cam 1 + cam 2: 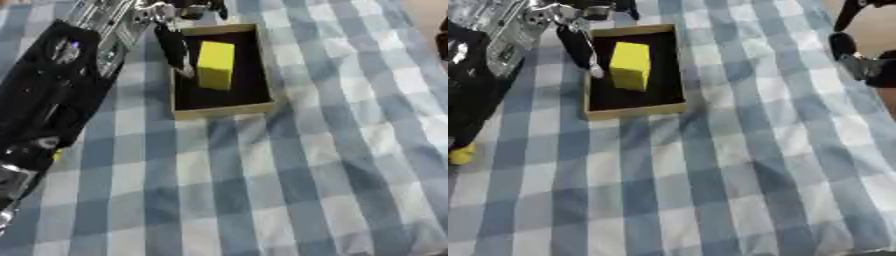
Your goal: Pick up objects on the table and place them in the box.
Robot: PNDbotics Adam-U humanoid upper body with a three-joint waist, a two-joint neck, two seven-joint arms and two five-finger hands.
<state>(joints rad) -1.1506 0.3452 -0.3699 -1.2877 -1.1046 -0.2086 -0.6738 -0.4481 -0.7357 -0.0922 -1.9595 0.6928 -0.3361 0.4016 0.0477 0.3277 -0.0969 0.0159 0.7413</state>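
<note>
One hand is doing the work: the left hand (175, 47) hangs over the box's (223, 109) left wall, fingers straight and relaxed, holding nothing. Just beside those fingers, the yellow block (215, 65) sits inside the box (so I'd say the drop is done). Next, lift clear of the box. Right hand (852, 55) hovers well right of it; can't tell its fingers.

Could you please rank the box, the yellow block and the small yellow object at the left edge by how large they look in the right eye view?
1. box
2. yellow block, inside the box
3. small yellow object, partly hidden by the arm
</note>
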